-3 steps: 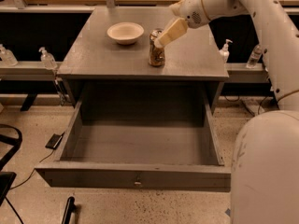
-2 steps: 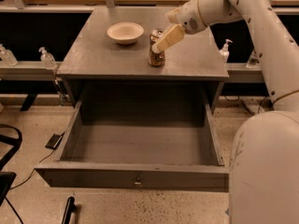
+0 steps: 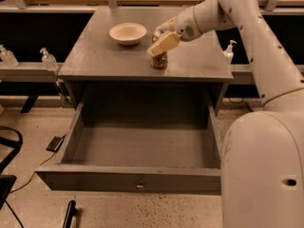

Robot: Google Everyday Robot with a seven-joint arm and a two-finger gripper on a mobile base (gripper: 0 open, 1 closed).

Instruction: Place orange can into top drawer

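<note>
Can [image 3: 159, 61] stands upright on the counter [image 3: 104, 56], long axis vertical, bowl [image 3: 128, 33] to its left. My hand [image 3: 158, 41] is at the can's top. Can't tell if I'm clamped on it. Open drawer [image 3: 128, 180] lies in front of the can and below it.

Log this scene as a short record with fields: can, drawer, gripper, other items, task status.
orange can: upright on the cabinet top, right of the bowl
top drawer: pulled open below the cabinet top; the can is not in it
gripper: at the can's upper part, partly hiding it from the camera
cream bowl: on the cabinet top, apart from the can
spray bottle: on the shelf left of the cabinet
task status: can not yet in the drawer
</note>
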